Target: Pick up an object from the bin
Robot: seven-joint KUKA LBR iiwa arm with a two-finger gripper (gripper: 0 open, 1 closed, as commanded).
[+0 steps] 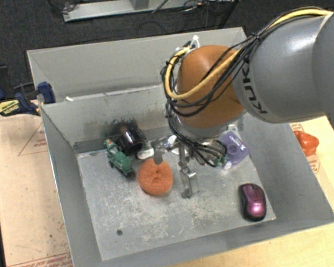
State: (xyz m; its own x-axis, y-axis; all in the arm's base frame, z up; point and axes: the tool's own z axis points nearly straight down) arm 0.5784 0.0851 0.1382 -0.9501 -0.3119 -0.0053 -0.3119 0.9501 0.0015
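My gripper [189, 183] hangs under the arm's orange cover near the middle of the bin, low over the floor. Just to its left, almost touching it, lies a round orange scrubber ball [155, 179]. A small white and silver thing [164, 144] lies right behind the ball, beside the gripper. A pale purple piece [234, 147] shows to the gripper's right, partly hidden by cables. I see nothing held in the gripper.
A green toy [119, 160] and a black round thing [127, 136] lie at the back left. A dark purple computer mouse [253, 201] rests near the front right corner. The arm and its cover hide the bin's back right.
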